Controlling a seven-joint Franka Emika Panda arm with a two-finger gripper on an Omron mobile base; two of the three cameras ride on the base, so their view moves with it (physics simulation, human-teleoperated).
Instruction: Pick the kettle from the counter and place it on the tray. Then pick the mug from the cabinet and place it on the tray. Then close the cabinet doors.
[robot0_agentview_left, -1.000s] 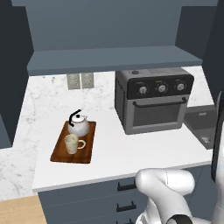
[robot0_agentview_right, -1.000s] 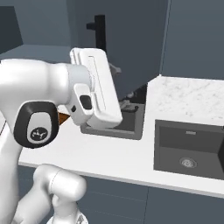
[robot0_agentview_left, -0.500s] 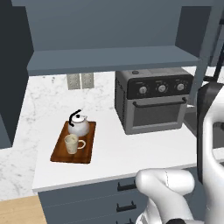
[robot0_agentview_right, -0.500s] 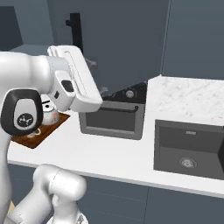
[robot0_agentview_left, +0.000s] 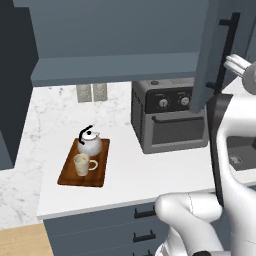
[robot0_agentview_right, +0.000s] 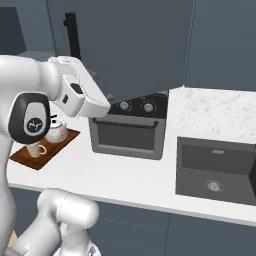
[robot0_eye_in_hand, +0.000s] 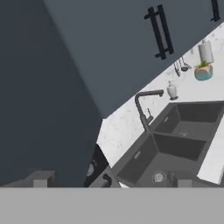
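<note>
The silvery kettle (robot0_agentview_left: 90, 143) and the beige mug (robot0_agentview_left: 82, 164) both stand on the reddish-brown tray (robot0_agentview_left: 69, 174), on the marble counter (robot0_agentview_left: 135, 170). Above, the cabinet (robot0_agentview_left: 115, 70) is open, its shelf bare. Its right door (robot0_agentview_left: 212, 50) stands swung out, with a black bar handle (robot0_agentview_left: 225, 52). The left door (robot0_agentview_left: 12, 90) hangs open too. My gripper (robot0_eye_in_hand: 112, 179) is open with nothing between its widely spread fingertips. It is raised close to the flat face of the right door (robot0_eye_in_hand: 65, 87). My white hand (robot0_agentview_right: 85, 95) is up in front of that door (robot0_agentview_right: 135, 45).
A grey toaster oven (robot0_agentview_left: 170, 120) sits under the right door. A dark double sink (robot0_eye_in_hand: 175, 140) with a faucet (robot0_eye_in_hand: 144, 107) lies to the right. Small jars and a potted plant (robot0_eye_in_hand: 203, 70) stand behind it. My own arm (robot0_agentview_left: 230, 165) fills the right edge.
The arm has swung up and leftward along with the right door. In the right base view the hand has drifted left and risen. Kettle, mug and tray have stayed put.
</note>
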